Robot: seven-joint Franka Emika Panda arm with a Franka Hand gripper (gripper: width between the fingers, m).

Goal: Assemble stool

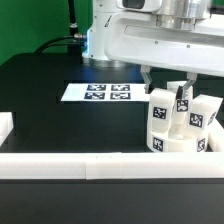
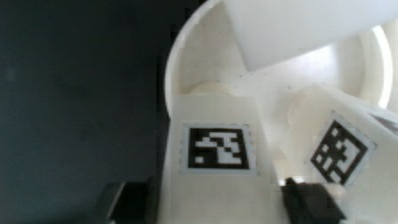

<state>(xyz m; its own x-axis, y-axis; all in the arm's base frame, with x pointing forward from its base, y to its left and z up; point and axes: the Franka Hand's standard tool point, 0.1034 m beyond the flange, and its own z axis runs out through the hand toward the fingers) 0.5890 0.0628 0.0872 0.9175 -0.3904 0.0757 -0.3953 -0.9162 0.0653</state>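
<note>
- At the exterior view's right, by the long white border rail (image 1: 100,166), the thick round white plastic stool seat (image 1: 180,146) sits on the black table (image 1: 50,110).
- The tool (image 1: 183,105) is clamped on an upright white tagged leg block (image 2: 222,145), long axis vertical, seat directly beneath; two more leg blocks stand beside.

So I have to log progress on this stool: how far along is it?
Well along, it seems. Two legs already stand upright on the round seat by the white rail. In hand: the gripper is shut on a third leg, upright on the seat beside them. Left: seating that leg fully, which can't be judged here. The marker board lies apart.
</note>
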